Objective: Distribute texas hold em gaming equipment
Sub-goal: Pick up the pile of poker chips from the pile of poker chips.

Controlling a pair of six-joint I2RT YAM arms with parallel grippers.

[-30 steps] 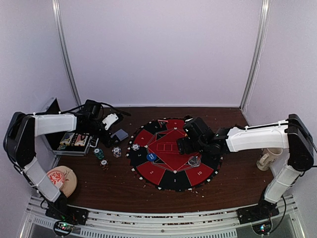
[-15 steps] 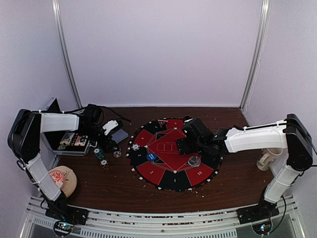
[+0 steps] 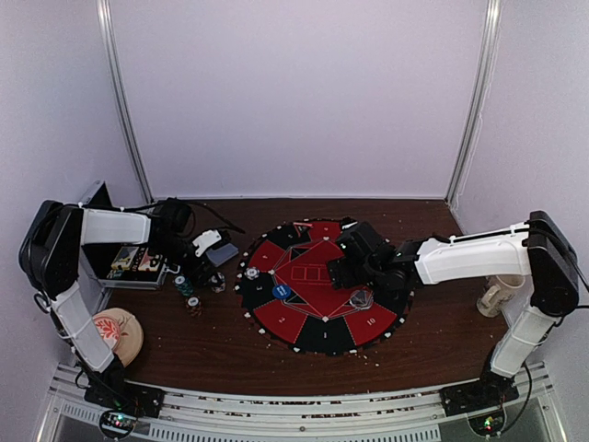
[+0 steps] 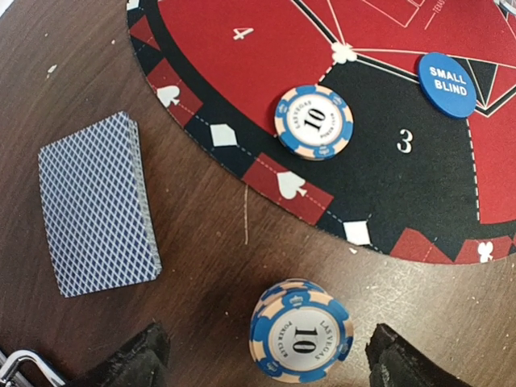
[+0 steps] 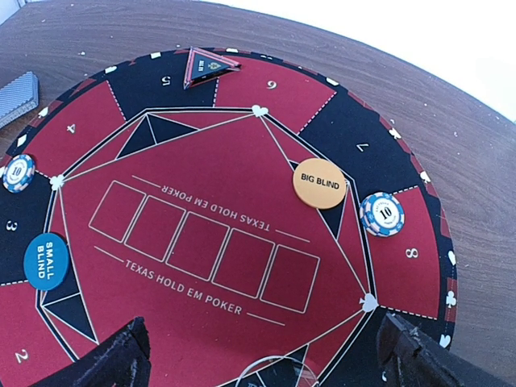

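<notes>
In the left wrist view a stack of blue-and-cream poker chips (image 4: 300, 340) stands on the wooden table between the fingers of my left gripper (image 4: 266, 367). The gripper is open and clear of the stack on both sides. A blue-backed card deck (image 4: 97, 205) lies to the left. A single chip (image 4: 314, 122) and the blue small-blind disc (image 4: 444, 85) lie on the mat. My right gripper (image 5: 262, 367) hangs open over the mat's centre, holding nothing. An orange big-blind disc (image 5: 320, 184), a chip (image 5: 382, 214) and the rim of a clear disc (image 5: 270, 372) lie below it.
The round red-and-black mat (image 3: 322, 322) fills the table's middle. Two more chip stacks (image 3: 186, 287) stand left of it, near the open metal case (image 3: 129, 262). A round cap with a red leaf (image 3: 115, 331) lies front left. A mug (image 3: 497, 295) stands at the right.
My left gripper has swung from the case to just over the chip stack beside the deck, and its jaws have narrowed a little. The right arm has barely shifted.
</notes>
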